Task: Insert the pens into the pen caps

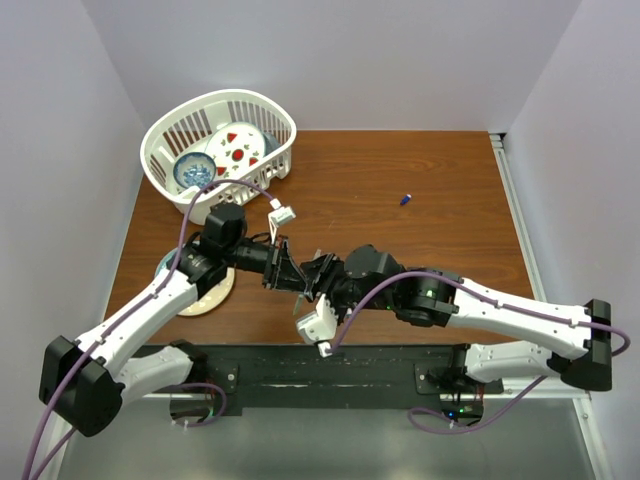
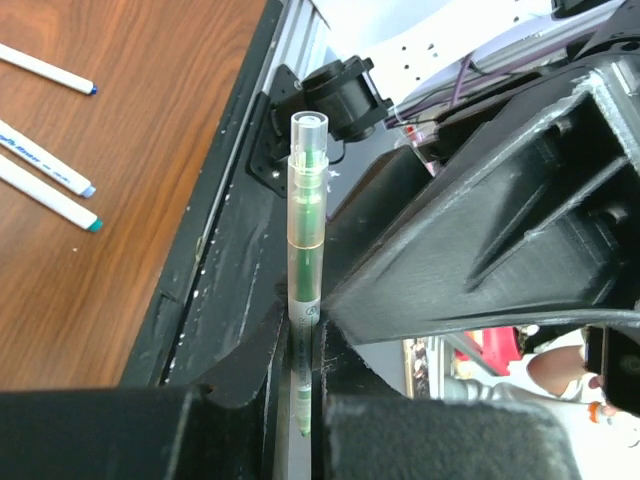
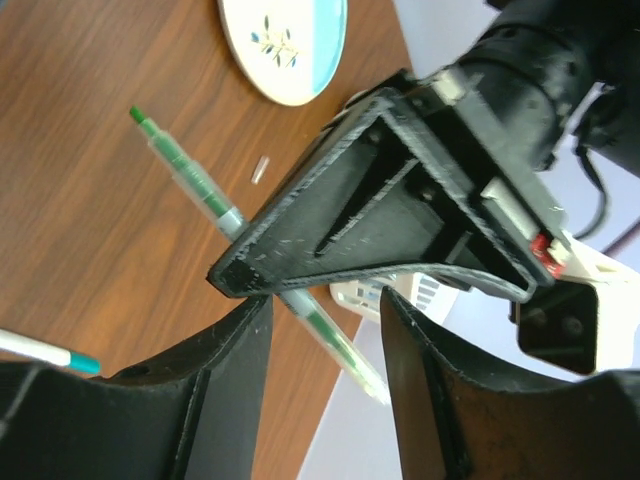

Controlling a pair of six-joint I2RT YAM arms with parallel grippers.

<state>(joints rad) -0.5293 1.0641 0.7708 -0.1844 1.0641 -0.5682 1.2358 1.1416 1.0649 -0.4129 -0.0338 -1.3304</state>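
- The left pincer (image 2: pixel 303 350) was clamped on a green pen (image 2: pixel 307 200), held upright in the wrist view, off the worktop (image 2: pixel 90 300).
- The right pincer (image 3: pixel 325 300) had its jaws apart, one on either side of that pen's end.
- Three other pens (image 2: pixel 45 165) lay loose on the worktop, near one another.
- A blue cap (image 1: pixel 406 199) lay alone, well apart from both arms.

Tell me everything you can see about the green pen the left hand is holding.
The green pen is slim, with a see-through plastic-looking barrel around a green core. The left hand is shut on it, and it sticks out past the fingertips. It is tilted above the wooden table, one end between the open fingers of the right hand; contact there is unclear.
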